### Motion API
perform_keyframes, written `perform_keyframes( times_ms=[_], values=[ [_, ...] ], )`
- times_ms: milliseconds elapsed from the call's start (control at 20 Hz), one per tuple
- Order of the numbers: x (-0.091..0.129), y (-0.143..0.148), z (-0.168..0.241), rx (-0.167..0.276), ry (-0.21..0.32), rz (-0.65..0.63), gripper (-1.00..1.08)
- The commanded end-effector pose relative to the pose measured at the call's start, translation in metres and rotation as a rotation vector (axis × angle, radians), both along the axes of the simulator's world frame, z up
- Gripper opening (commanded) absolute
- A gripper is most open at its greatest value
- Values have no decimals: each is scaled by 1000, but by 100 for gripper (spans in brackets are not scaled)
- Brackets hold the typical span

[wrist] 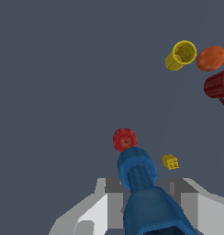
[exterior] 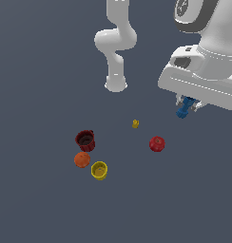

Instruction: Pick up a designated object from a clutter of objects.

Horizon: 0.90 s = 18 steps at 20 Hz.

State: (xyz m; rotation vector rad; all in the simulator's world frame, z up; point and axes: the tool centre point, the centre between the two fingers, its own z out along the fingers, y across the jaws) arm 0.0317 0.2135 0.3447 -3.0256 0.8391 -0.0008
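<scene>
My gripper (exterior: 188, 105) is shut on the blue piece (exterior: 184, 108) and holds it in the air at the exterior view's right. In the wrist view the blue piece (wrist: 143, 193) sticks out between my two fingers (wrist: 107, 202). The red apple (exterior: 157, 144) lies on the floor below and to the left of it; it also shows in the wrist view (wrist: 124, 139). The tiny yellow piece (exterior: 135, 124) lies further left and shows in the wrist view (wrist: 170, 162) too.
A dark red mug (exterior: 85, 140), an orange ball (exterior: 82, 159) and a yellow cup (exterior: 99, 170) stand together at the exterior view's left. The arm's white base (exterior: 116, 84) stands at the back.
</scene>
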Motion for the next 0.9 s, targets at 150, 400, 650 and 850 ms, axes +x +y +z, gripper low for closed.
perform_keyframes(
  times_ms=[150,400,650,850],
  values=[
    [8,0,41,-1,1,0,-100],
    [13,1,63,-1,1,-1,-100],
    [16,1,75,-1,1,-1,-100],
    [17,2,77,-1,1,-1,-100]
  ],
)
